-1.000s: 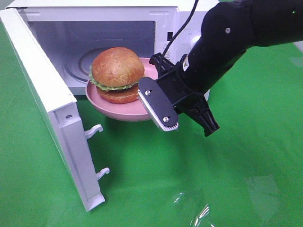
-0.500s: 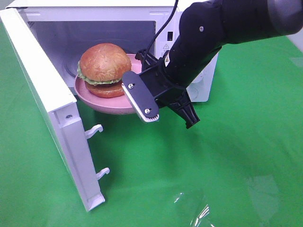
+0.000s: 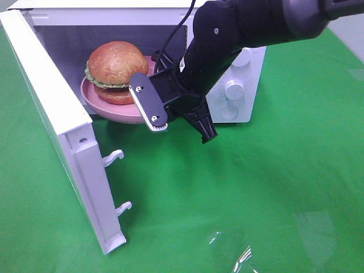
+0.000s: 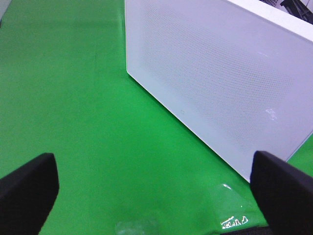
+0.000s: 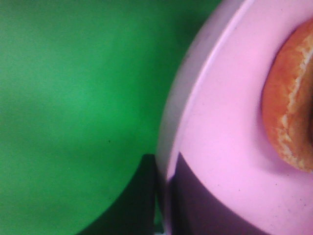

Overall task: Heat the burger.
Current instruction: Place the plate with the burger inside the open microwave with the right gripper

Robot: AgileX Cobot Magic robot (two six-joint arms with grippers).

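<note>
One burger point(image 3: 116, 63) sits on its pink plate point(image 3: 108, 114) at the microwave's point(image 3: 239, 85) open mouth.
Putting it in is the step now, I think. The right gripper point(image 3: 158, 122) pinches the plate's rim; the left gripper point(image 4: 156, 196) is spread wide, empty. Next: set it flat inside, let go.

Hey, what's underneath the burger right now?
The burger sits on a pink plate, whose rim the right gripper clamps at the mouth of the open microwave. The plate covers whatever lies below it, so that cannot be seen.

A staged lab bench: green cloth point(image 3: 273, 187), microwave point(image 3: 245, 105).
</note>
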